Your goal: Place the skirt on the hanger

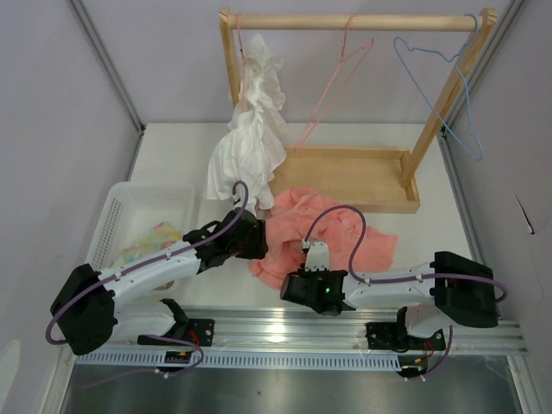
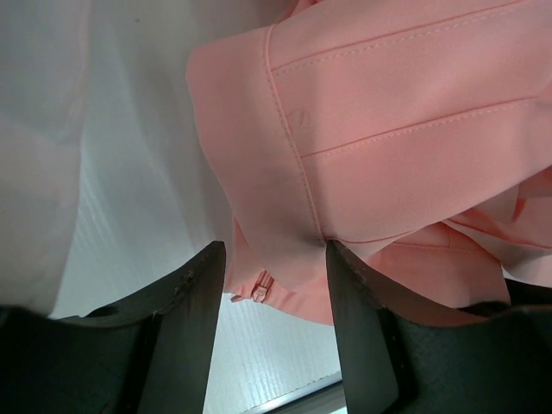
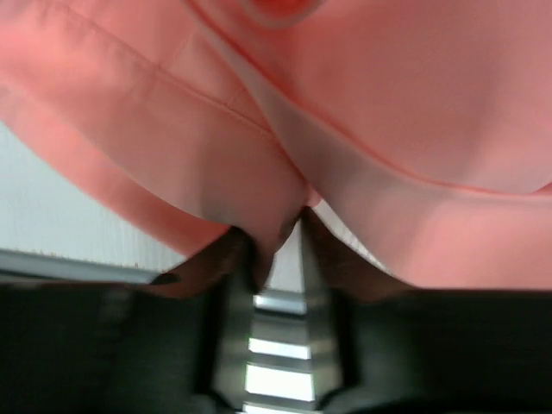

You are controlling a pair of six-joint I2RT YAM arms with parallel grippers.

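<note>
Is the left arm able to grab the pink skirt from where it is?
Probably yes. The left claw is open right at the edge of the skirt, with a corner of fabric between its fingers and nothing blocking it.

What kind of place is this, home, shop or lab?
Probably a robotics lab cell: the left arm and right arm are bolted to a metal rail, plain panels wall in the table, and a small wooden rack serves as a prop.
</note>
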